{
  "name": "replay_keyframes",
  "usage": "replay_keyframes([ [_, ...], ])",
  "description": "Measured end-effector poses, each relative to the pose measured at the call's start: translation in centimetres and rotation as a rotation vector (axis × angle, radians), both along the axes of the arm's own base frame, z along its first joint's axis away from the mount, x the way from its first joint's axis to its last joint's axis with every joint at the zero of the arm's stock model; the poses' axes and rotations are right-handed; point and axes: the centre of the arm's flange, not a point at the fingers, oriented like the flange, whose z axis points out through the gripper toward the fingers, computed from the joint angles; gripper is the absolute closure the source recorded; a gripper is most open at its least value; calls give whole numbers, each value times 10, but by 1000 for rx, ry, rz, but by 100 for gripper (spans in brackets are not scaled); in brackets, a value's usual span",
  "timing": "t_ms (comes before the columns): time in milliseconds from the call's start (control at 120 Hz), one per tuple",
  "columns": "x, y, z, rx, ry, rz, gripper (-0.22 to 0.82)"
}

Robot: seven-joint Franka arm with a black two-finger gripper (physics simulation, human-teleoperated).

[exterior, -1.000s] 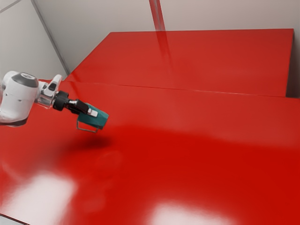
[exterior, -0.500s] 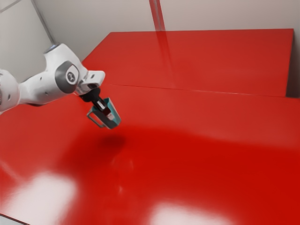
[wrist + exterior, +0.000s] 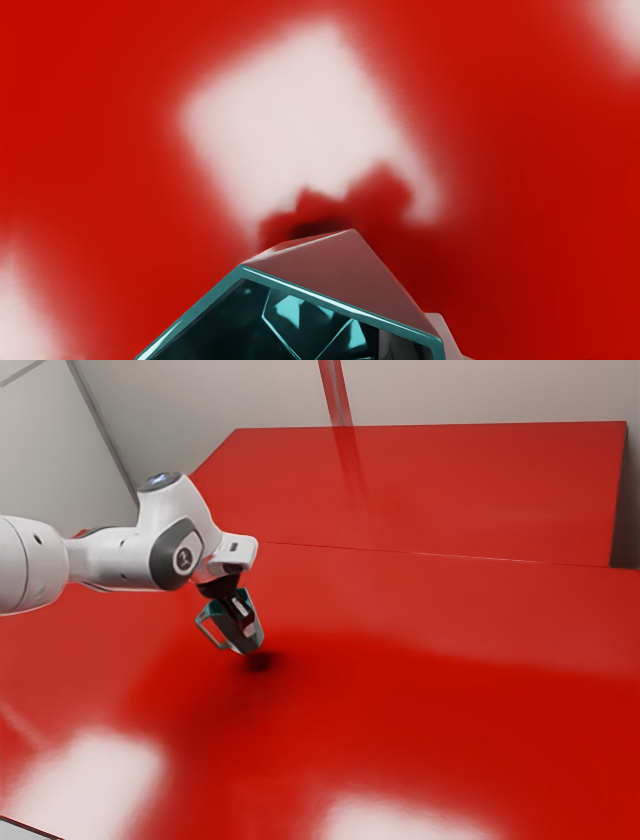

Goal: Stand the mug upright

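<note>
Nearest, the red tabletop (image 3: pixel 330 735) is glaring white in patches. Beyond these, the mug (image 3: pixel 240 641) is hanging from the gripper (image 3: pixel 245 622), low over the tabletop, tilting, its base pointing downward and its handle (image 3: pixel 207 630) jutting toward the exterior view's left. A dark shadow is lying close by the base; whether the base is touching, I cannot tell. Jaws: grasping, nearly together, with only the mug's side wall between them. In the wrist view, one grey finger (image 3: pixel 397 347) is showing inside the teal rim, and a paler piece, apparently the other finger, is sitting against the outside. The mouth is facing up toward the hand. The white arm (image 3: pixel 115 558) is reaching in from the exterior view's left, bending down at the wrist. Farther back, a second red surface (image 3: pixel 480 490) is stretching toward the pale wall (image 3: pixel 480 390).
</note>
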Motion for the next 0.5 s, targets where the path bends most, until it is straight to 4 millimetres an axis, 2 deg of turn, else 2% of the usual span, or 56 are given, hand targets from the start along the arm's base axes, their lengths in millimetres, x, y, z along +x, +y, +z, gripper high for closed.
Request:
replay_keyframes([
  [100,0,18,-5,6,11,67,76],
  [183,-1,23,-10,9,22,102,76],
  [500,-19,-13,-26,55,21,87,76],
])
